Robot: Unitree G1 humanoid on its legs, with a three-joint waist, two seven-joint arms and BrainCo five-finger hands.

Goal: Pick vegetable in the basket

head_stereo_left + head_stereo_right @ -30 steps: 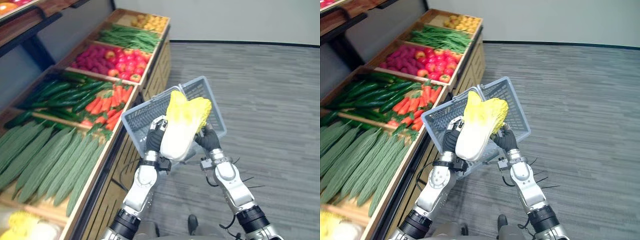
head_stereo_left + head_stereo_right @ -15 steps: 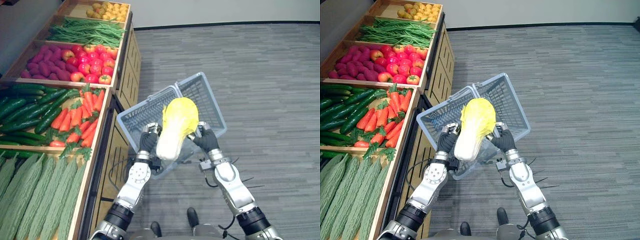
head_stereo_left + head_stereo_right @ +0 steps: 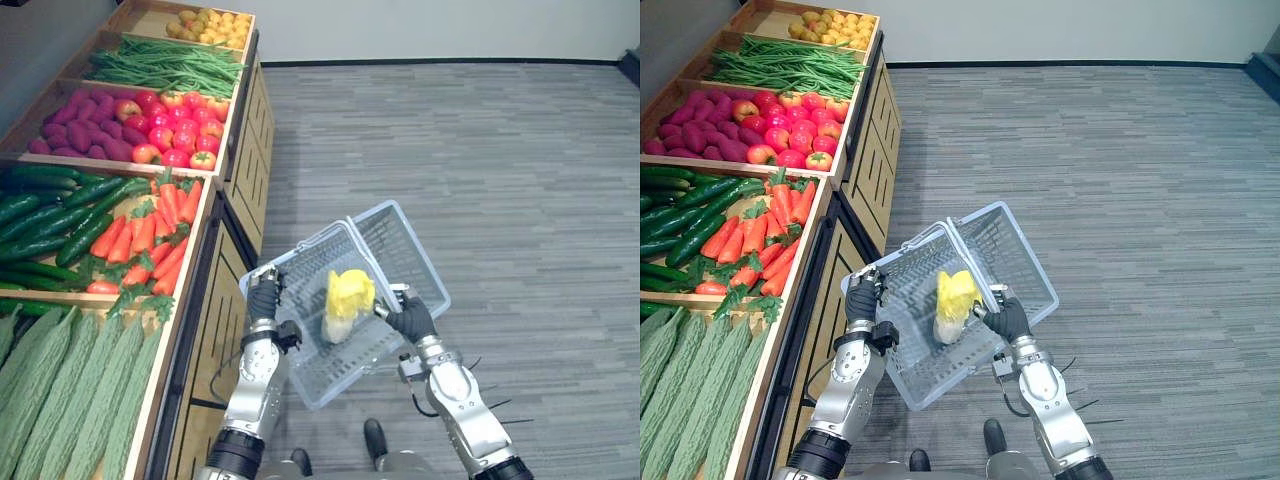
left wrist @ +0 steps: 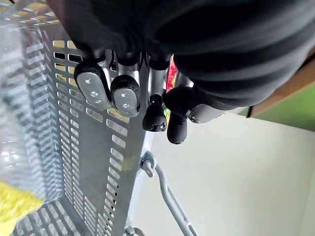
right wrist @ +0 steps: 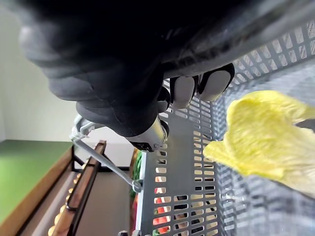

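Overhead stereo, close wrists, shared basket [image 3: 400, 250]

Grey slotted plastic basket [image 3: 405, 245], crinkled matt yellow cabbage [image 3: 347, 297] leaves, slatted brown wooden produce stand [image 3: 262, 130], ribbed grey carpet floor [image 3: 480, 130]

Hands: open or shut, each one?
Left hand: open, beside the grey plastic mesh basket.
Right hand: cannot tell; yellow leafy cabbage lies apart from it.

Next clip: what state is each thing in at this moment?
Cabbage: standing inside the basket, yellow leaves up.
Basket: holds the cabbage.
Left hand: open, at the basket's rim.
Right hand: at the rim beside the cabbage.
Shelf: stocked with vegetables.
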